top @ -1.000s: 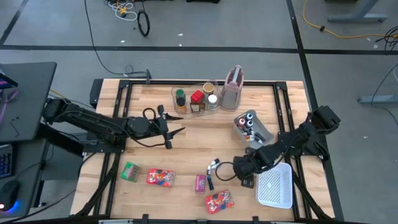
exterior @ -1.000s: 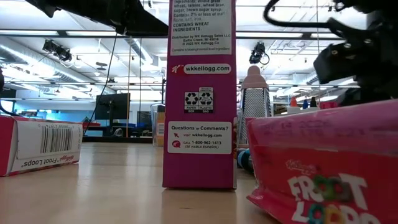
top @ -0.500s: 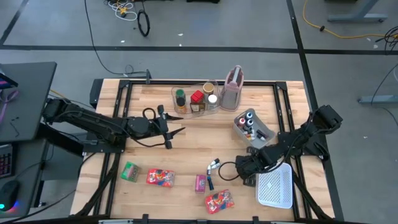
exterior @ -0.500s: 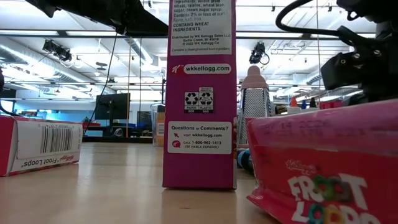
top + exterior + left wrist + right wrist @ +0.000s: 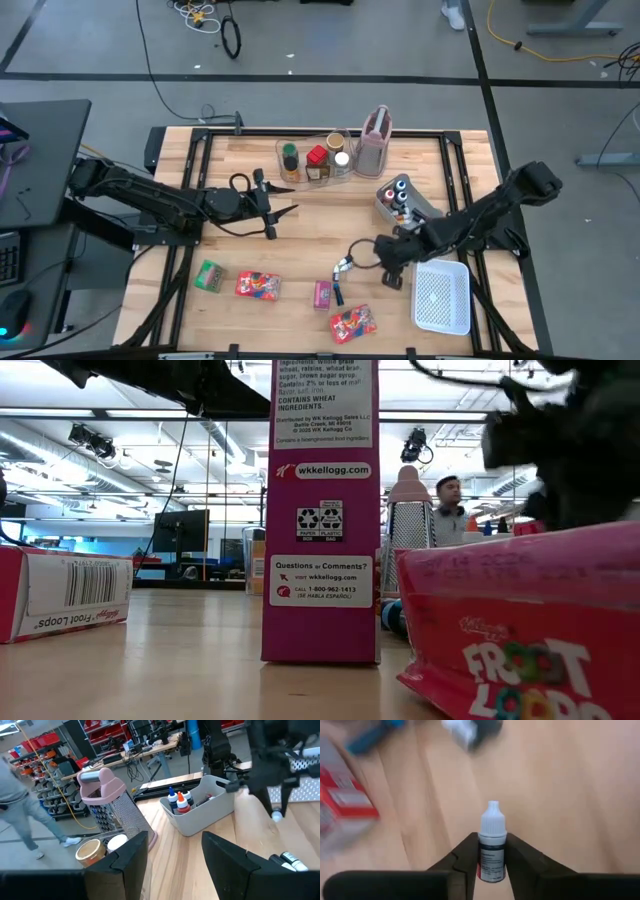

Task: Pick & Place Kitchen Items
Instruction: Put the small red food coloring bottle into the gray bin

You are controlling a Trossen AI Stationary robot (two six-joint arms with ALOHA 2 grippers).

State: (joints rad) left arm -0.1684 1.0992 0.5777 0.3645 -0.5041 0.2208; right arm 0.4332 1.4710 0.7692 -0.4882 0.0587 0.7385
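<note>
Right wrist view: the right gripper (image 5: 492,862) pinches a small white-capped dropper bottle (image 5: 492,842) upright between its fingers, above bare wood. Judged best practice: hold the grip firm and level while carrying toward the grey plastic bin (image 5: 408,203) nearby.

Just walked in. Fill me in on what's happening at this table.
The right gripper is shut on a small white-capped bottle, held above the wooden table near the front, close to the white mesh basket and the grey bin of little bottles. The left gripper hangs open over the table's middle, holding nothing. Several cereal packets lie along the front edge, and spice jars stand in a clear bin at the back.
</note>
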